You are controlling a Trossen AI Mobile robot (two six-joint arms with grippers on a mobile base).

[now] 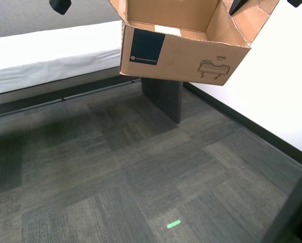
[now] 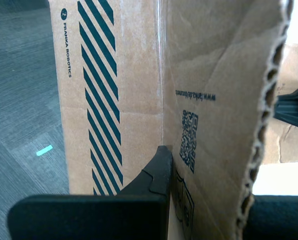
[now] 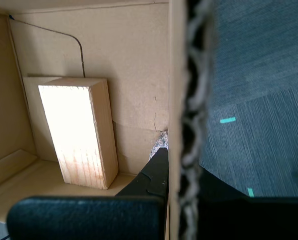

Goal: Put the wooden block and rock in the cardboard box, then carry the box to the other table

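Cardboard box [image 1: 183, 58] hangs over the floor, each pair of jaws pinching an opposite wall (wooden block [image 3: 79, 132] inside); bench [image 1: 44, 58] lies toward the exterior view's left.

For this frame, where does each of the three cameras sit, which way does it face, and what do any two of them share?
Exterior view: on the robot, looking down at carpet, the lifted cardboard box and a whitish table; dark arm parts show at the top edge.
First wrist view: on my first gripper, clamped on a box wall, looking inside at the wooden block and a sliver of the rock.
Second wrist view: on my second gripper, clamped on a flap, looking along the box's striped outer side.
Shared: all three show the box; each also shows green tape on the carpet.
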